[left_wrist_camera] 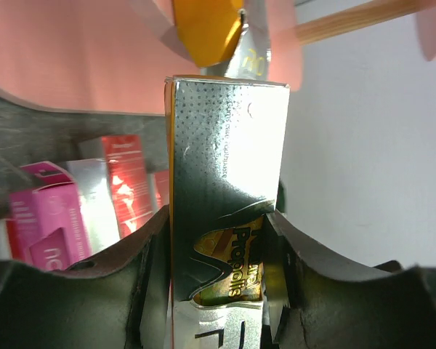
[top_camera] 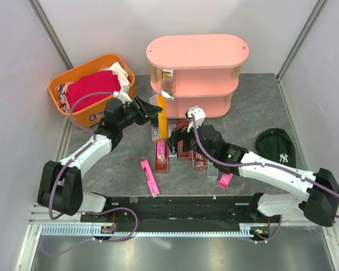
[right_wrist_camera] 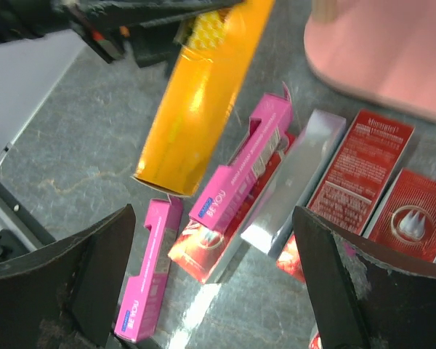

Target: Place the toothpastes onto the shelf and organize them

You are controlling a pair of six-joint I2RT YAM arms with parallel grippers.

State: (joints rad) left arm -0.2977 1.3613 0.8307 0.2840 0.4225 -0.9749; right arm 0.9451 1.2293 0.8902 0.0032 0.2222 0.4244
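My left gripper (top_camera: pixel 153 111) is shut on a yellow-gold and silver toothpaste carton (top_camera: pixel 159 123), held above the table in front of the pink shelf (top_camera: pixel 198 51). In the left wrist view both fingers (left_wrist_camera: pixel 149 269) press the sides of that carton (left_wrist_camera: pixel 225 160). My right gripper (right_wrist_camera: pixel 211 283) hangs open over loose toothpastes: two pink cartons (right_wrist_camera: pixel 149 280) (right_wrist_camera: pixel 243 163), a silver one (right_wrist_camera: pixel 298 182) and red ones (right_wrist_camera: pixel 363 156). The held yellow carton (right_wrist_camera: pixel 196 109) hangs above them. Another carton (top_camera: pixel 168 82) stands on the shelf's middle tier at its left end.
An orange basket (top_camera: pixel 59 93) with red cloth stands left of the shelf. A black cap (top_camera: pixel 276 147) lies at the right. Pink cartons (top_camera: pixel 225 180) lie apart near the front (top_camera: pixel 150 176) and under the right arm.
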